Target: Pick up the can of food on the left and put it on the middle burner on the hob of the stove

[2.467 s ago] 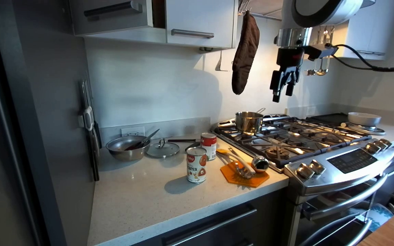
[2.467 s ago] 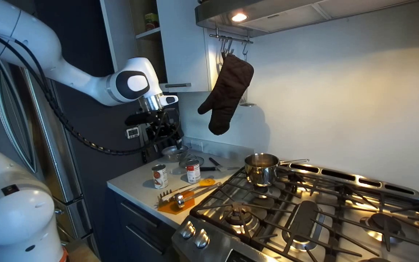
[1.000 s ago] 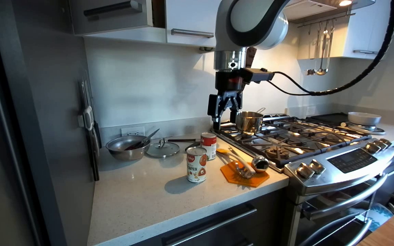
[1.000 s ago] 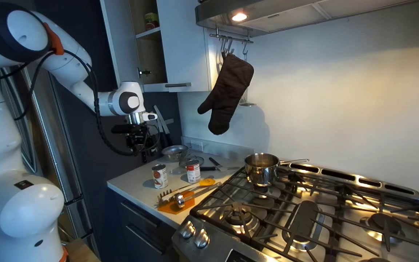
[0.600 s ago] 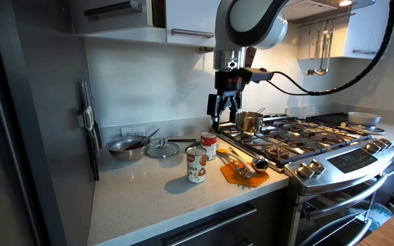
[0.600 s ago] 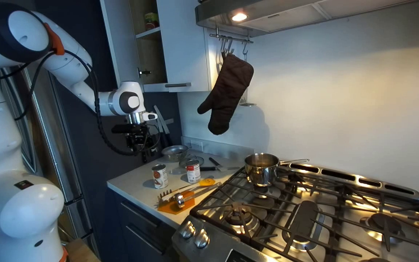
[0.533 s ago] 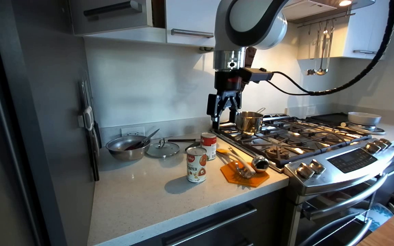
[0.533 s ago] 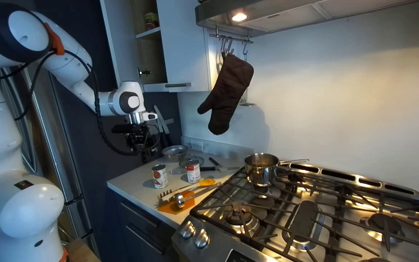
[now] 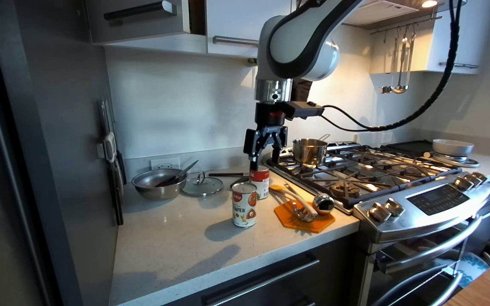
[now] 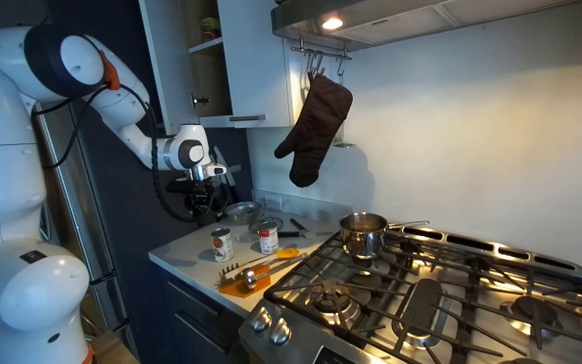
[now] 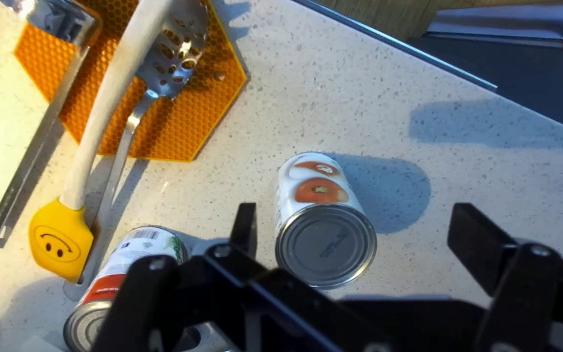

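Hand spread wide above the pale speckled worktop

Both of my black fingers point down, standing well apart. Two upright cylindrical tins are on the worktop below: one white tin with orange-red pictures and, near it, one red-and-white tin. The white tin, the can my task names, is the left one in both exterior views and shows between my fingertips in the wrist view. I can read "MPKIN" on its label; the red logo above is too blurred, and so is the dark stamp on its lid. The red-and-white tin shows me one barcode, its print too small to read.

One orange hexagonal honeycomb mat lies partly under three utensils: one pale-handled spatula, its yellow head printed with a smiling face, one perforated steel spoon and one shiny steel ladle. One steel saucepan stands at a rear corner of the wide stainless gas hob; one middle burner, long, black and oval, lies at its centre.
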`<action>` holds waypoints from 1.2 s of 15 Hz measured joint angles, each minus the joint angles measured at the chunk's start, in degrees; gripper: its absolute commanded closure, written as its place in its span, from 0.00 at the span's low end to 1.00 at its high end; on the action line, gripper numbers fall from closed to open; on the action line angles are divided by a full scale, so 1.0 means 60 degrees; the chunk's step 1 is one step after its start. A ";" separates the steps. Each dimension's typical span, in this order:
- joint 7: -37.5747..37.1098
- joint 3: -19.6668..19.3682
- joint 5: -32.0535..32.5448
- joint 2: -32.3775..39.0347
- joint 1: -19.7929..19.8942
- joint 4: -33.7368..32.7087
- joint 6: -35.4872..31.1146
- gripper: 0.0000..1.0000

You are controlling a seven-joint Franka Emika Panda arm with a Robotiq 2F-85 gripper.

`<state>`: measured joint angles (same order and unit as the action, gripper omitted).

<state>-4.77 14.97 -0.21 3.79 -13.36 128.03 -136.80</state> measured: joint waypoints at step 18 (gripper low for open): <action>0.0027 -0.0130 -0.0282 0.2458 -0.0074 -0.1579 -0.0704 0.00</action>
<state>-4.61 14.19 -1.90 18.54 -13.80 118.56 -141.02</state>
